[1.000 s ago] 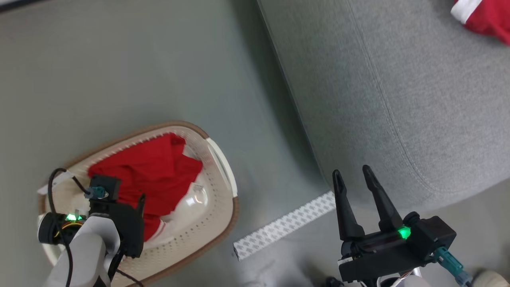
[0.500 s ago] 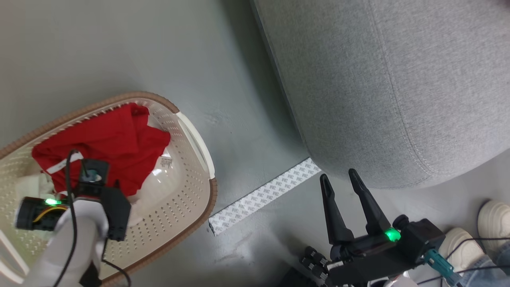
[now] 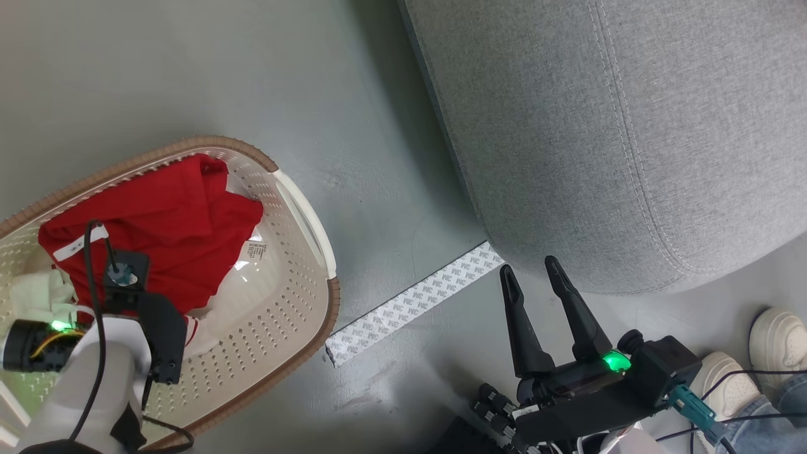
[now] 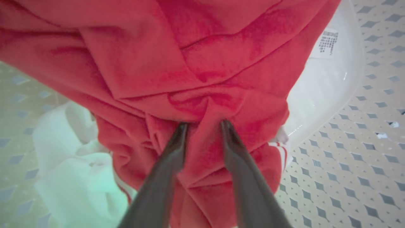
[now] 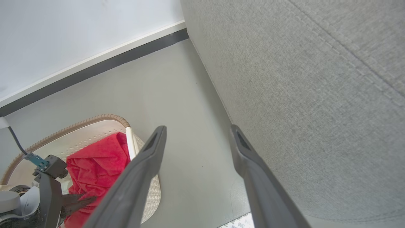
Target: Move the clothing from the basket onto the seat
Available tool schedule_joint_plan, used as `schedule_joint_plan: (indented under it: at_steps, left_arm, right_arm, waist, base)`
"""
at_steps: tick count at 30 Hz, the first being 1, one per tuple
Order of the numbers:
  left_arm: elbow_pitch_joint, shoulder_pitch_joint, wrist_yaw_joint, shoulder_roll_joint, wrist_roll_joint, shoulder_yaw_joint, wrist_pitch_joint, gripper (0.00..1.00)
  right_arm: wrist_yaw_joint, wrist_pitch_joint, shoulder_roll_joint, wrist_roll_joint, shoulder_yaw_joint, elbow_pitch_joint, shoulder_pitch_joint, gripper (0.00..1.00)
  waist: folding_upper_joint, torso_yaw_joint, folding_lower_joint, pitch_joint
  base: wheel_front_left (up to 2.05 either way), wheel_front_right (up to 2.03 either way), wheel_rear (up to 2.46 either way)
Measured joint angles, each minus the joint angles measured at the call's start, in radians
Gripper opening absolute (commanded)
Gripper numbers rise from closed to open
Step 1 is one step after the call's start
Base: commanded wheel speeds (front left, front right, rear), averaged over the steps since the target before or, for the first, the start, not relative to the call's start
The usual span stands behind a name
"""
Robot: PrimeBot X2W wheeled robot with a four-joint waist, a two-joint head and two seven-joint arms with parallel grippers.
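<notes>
Left fingers [image 4: 172, 158] apart, dug into clothing [image 4: 190, 57], right fingers [image 3: 523, 328] spread beside seat [image 3: 599, 126]

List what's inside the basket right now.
Red clothing heaped in the basket, white fabric beside it, left gripper with fingers in the red folds. Whatever lies under the heap is covered.

Only "3M" on the patterned floor strip can be read: the label [image 4: 327, 42] at the edge of the clothing [image 4: 202, 63] is illegible.

I'm in a living room: large grey woven-fabric sofa [image 3: 630, 126] upper right, oval cream perforated laundry basket [image 3: 284, 315] lower left.
</notes>
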Motion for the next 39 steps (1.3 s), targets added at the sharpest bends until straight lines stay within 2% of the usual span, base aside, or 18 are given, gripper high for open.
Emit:
schedule_joint_plan:
  at_steps: [6, 10, 15, 23, 27, 31, 34, 39]
  left_arm:
    - [0.049, -0.023, -0.029, -0.032, -0.027, 0.004, -0.021, 0.00]
    - [0.076, -0.021, -0.043, -0.091, -0.088, 0.038, -0.042, 0.00]
    - [0.092, 0.038, -0.100, -0.112, -0.132, 0.058, -0.120, 0.00]
    - [0.099, 0.105, -0.163, -0.158, -0.163, 0.044, -0.214, 0.00]
    - [0.088, 0.108, -0.179, -0.171, -0.174, 0.029, -0.243, 0.00]
    - [0.028, 0.160, -0.205, -0.171, -0.242, -0.012, -0.249, 0.00]
    - [-0.069, 0.185, -0.204, -0.172, -0.322, -0.069, -0.221, 0.00]
    - [-0.246, 0.224, -0.147, -0.174, -0.419, -0.180, -0.178, 0.00]
  right_arm:
    - [0.000, -0.001, 0.000, -0.003, -0.006, 0.005, -0.004, 1.00]
    - [0.000, -0.001, 0.000, -0.023, -0.024, 0.011, -0.019, 1.00]
    - [0.000, -0.001, 0.001, -0.057, -0.031, 0.035, -0.023, 1.00]
    - [0.000, 0.023, 0.002, -0.099, -0.008, 0.094, -0.027, 1.00]
    - [0.000, 0.047, 0.003, -0.111, -0.007, 0.108, -0.008, 1.00]
    - [0.000, 0.094, 0.003, -0.137, -0.012, 0.118, 0.043, 1.00]
    - [0.000, 0.129, -0.001, -0.152, -0.029, 0.105, 0.084, 1.00]
    - [0.000, 0.176, -0.003, -0.136, -0.057, 0.069, 0.156, 1.00]
  waist:
    - [0.0000, 0.003, 0.0000, -0.018]
    - [0.0000, 0.018, 0.0000, -0.052]
    - [-0.0001, 0.047, 0.0000, -0.111]
    - [-0.0001, 0.103, -0.0001, -0.264]
    - [-0.0001, 0.126, -0.0001, -0.337]
    - [-0.0002, 0.159, -0.0002, -0.441]
    - [-0.0002, 0.187, -0.0003, -0.522]
    - [-0.0002, 0.233, -0.0004, -0.654]
  base:
    - [0.00, 0.00, 0.00]
    - [0.00, 0.00, 0.00]
    - [0.00, 0.00, 0.00]
    - [0.00, 0.00, 0.00]
    - [0.00, 0.00, 0.00]
    - [0.00, 0.00, 0.00]
    - [0.00, 0.00, 0.00]
    - [0.00, 0.00, 0.00]
